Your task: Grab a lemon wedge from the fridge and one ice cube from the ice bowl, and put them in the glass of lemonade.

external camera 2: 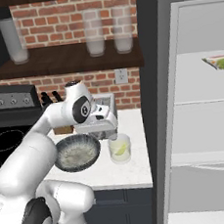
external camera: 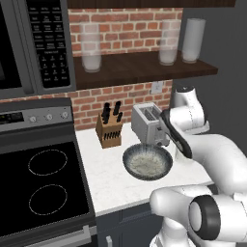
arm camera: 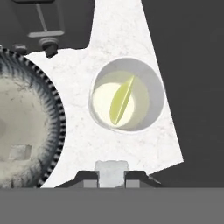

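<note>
In the hand view my gripper [arm camera: 112, 176] is shut on a small whitish ice cube [arm camera: 112, 169], held above the white counter just short of the glass of lemonade [arm camera: 127, 94]. A yellow-green lemon wedge [arm camera: 121, 100] floats in that glass. The ice bowl [arm camera: 52, 118] lies to the left with another ice cube [arm camera: 19, 152] inside. In the right base view the hand hangs with the gripper [external camera 2: 106, 132] between the ice bowl [external camera 2: 77, 153] and the glass [external camera 2: 120, 148], in front of the toaster. The fridge [external camera 2: 203, 113] stands open at the right, showing white shelves.
A silver toaster [external camera: 147, 123] and a knife block [external camera: 109, 128] stand against the brick wall behind the bowl [external camera: 147, 162]. Tall frosted glasses [external camera 2: 94, 32] line the dark shelf above. The stove [external camera: 43, 183] is at the left. A tray of greens [external camera 2: 220, 62] rests on a fridge shelf.
</note>
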Motion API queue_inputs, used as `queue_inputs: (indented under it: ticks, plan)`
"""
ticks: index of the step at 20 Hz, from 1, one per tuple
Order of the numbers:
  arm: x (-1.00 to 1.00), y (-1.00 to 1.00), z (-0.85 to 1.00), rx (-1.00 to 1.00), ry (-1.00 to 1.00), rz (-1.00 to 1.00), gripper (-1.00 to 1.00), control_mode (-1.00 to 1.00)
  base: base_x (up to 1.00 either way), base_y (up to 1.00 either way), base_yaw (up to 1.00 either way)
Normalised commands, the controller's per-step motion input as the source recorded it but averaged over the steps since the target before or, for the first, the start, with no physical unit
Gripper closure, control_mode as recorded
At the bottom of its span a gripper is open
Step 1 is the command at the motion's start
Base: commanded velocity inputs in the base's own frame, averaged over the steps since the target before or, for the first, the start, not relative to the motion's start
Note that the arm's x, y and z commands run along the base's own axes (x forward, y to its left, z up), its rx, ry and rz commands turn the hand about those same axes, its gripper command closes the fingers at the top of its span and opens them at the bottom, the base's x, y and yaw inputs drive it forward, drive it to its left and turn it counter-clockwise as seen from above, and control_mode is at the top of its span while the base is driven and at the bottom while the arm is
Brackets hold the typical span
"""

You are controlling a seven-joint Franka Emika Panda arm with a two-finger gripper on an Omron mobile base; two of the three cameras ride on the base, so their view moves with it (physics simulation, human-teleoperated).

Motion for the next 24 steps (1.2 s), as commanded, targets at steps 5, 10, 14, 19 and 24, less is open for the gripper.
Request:
queue_inputs:
  ticks: [5, 10, 14, 19, 24]
  plan:
    - [0.16, -0.1, -0.1, 0.02, 0.03, 0.0, 1.0, -1.0, 0.0, 0.0, 0.0]
    - [0.4, -0.05, -0.08, 0.0, 0.07, 0.0, 1.0, -1.0, 0.0, 0.0, 0.0]
    - [0.12, -0.16, -0.08, 0.0, 0.01, 0.0, 1.0, -1.0, 0.0, 0.0, 0.0]
    - [0.0, -0.22, -0.05, 0.0, 0.0, 0.0, 1.0, -1.0, 0.0, 0.0, 0.0]
    - [0.0, -0.13, -0.01, 0.0, 0.0, 0.0, 1.0, -1.0, 0.0, 0.0, 0.0]
